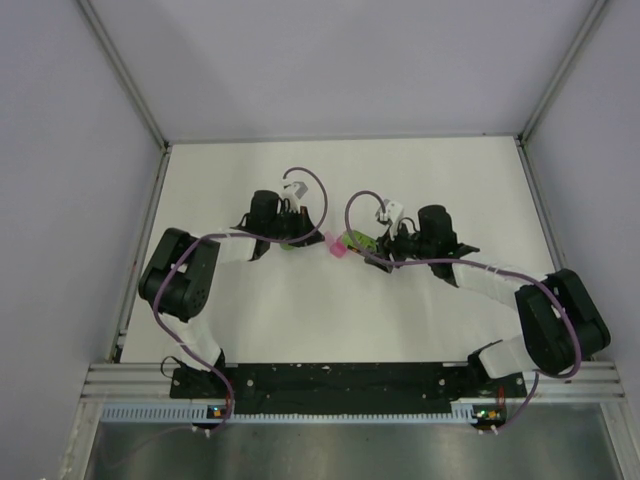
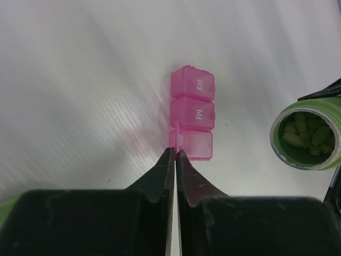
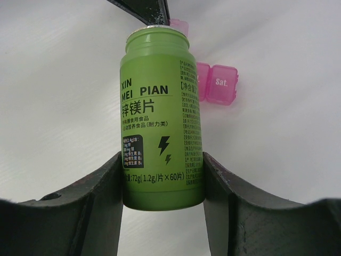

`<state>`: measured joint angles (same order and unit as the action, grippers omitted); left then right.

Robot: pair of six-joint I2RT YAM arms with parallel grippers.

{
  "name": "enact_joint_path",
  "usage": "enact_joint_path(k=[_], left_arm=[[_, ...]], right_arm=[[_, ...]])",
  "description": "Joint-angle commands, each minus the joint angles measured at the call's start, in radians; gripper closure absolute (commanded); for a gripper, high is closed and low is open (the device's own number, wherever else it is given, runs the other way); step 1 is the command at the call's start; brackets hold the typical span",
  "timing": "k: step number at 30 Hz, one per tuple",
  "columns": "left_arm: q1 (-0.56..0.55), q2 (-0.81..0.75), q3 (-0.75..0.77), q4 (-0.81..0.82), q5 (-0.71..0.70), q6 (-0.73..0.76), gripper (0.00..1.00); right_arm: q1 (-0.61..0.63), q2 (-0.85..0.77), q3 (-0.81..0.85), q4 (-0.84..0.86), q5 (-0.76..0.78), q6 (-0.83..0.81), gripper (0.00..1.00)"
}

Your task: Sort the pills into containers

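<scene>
On the white table [image 2: 80,80], roughly midway between my two arms, lies the pink pill box [image 2: 193,114]: a short row of three joined square compartments, translucent. Left wrist view: the far compartment [image 2: 193,84] is lettered "Sat." and the middle compartment [image 2: 193,113] "Fri.", both lids down. The near compartment [image 2: 195,145] shows no lettering and looks paler (whether its lid is up or down I cannot tell from this angle). My left pincer [image 2: 175,153] is all but pressed together, with only a hairline slit between the fingers. Its tips meet at a thin pink tab on the near compartment's left corner, and the tab appears nipped between them. My right pincer [image 3: 162,160] is clamped on the green bottle [image 3: 160,101], one finger on each side of its lower body, printed label facing the wrist camera. The bottle is uncapped: the left wrist view looks straight into its open mouth, where pale yellow-green pills [image 2: 306,133] are piled inside. The mouth points toward the pill box. Overhead view: bottle and box meet in the picture with no gap between them, the bottle on my right-hand side of the box. Right wrist view: the "Sat." end of the box shows just past the bottle's shoulder, and a dark finger of the left pincer shows above the bottle's rim.
</scene>
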<state>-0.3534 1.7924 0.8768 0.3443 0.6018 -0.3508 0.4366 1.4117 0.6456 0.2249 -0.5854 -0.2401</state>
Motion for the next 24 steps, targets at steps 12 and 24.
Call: enact_joint_path(k=[12,24], left_arm=[[0.002,0.001,0.022,0.021,0.019,-0.011,0.83],[0.002,0.007,0.036,0.025,0.036,-0.017,0.83]], right_arm=[[0.021,0.027,0.042,0.034,0.025,-0.031,1.00],[0.040,0.064,0.085,-0.022,0.052,-0.051,1.00]])
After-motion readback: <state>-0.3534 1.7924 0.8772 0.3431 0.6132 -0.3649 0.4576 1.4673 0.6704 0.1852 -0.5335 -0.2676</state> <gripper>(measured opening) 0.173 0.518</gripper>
